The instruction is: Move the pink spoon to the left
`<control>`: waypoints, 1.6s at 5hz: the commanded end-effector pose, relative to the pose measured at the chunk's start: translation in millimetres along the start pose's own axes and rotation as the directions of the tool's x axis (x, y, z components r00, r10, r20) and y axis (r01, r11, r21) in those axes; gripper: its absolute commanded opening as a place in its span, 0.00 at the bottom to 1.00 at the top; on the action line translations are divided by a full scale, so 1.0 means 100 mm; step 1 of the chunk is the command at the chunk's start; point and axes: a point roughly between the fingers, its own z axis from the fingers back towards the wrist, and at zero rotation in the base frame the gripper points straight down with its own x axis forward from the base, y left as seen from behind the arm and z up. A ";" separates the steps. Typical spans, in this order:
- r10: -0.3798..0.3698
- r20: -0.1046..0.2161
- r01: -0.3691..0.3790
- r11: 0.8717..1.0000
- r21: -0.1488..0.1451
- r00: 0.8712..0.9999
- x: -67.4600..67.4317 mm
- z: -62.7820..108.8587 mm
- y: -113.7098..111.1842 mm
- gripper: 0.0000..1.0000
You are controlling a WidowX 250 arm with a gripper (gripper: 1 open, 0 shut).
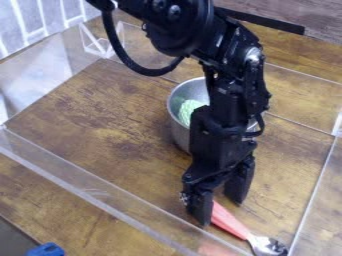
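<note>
The pink spoon [230, 219] lies on the wooden table near the front right. Only part of its salmon handle shows below the gripper, and its shiny metal bowl [267, 245] sits at the bottom edge. My gripper [221, 205] points straight down, low over the handle, and it is open. Its dark fingers [201, 207] stand on either side of the handle. I cannot tell whether they touch the spoon, and the arm hides the rest of the handle.
A steel pot [183, 118] with a green object [194, 100] inside stands behind the gripper, partly hidden by the arm. Clear plastic walls [80, 170] border the wooden table [94, 110] at the front and left. A blue thing [47, 250] lies outside at the bottom left.
</note>
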 end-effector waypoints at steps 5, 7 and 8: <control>0.054 -0.042 -0.056 0.998 -0.041 0.998 -0.07 0.17 -0.07 1.00; 0.153 -0.047 -0.155 0.987 -0.051 0.987 -0.10 0.21 -0.09 0.00; 0.181 -0.051 -0.184 0.981 -0.056 0.982 -0.19 0.24 -0.11 0.00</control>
